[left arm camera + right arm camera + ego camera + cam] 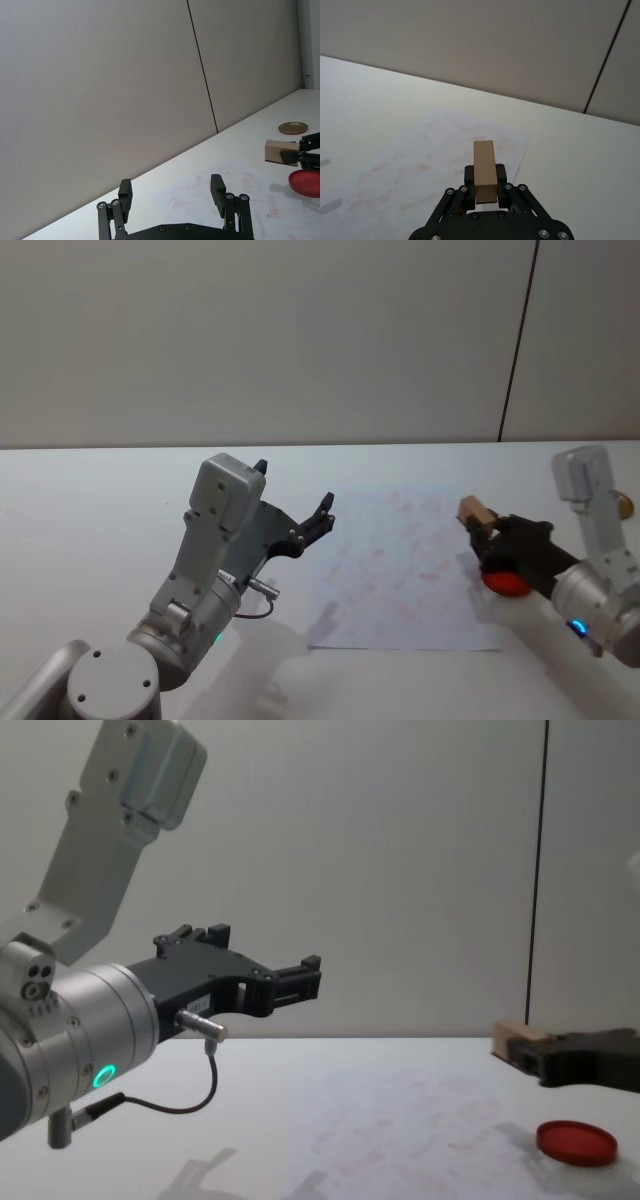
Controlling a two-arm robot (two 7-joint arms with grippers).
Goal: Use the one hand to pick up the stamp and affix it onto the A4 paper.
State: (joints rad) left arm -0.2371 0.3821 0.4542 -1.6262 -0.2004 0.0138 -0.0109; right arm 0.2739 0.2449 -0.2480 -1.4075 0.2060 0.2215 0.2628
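Note:
The stamp (476,510), a light-tan wooden block, sits between the fingers of my right gripper (487,527), which is shut on it. It hangs clear of the table over the right edge of the A4 paper (400,580), a white sheet with faint pink-red marks. From the right wrist, the stamp (485,167) sticks out past the gripper (485,173) over the paper (420,160). The chest view puts the stamp (515,1040) well above the table. My left gripper (294,485) stands open and raised at the paper's left side, holding nothing.
A flat red disc (505,583) lies on the table under my right gripper, at the paper's right edge. A brass-coloured round lid (293,128) rests farther right. A plain wall with a dark vertical seam rises behind the white table (100,500).

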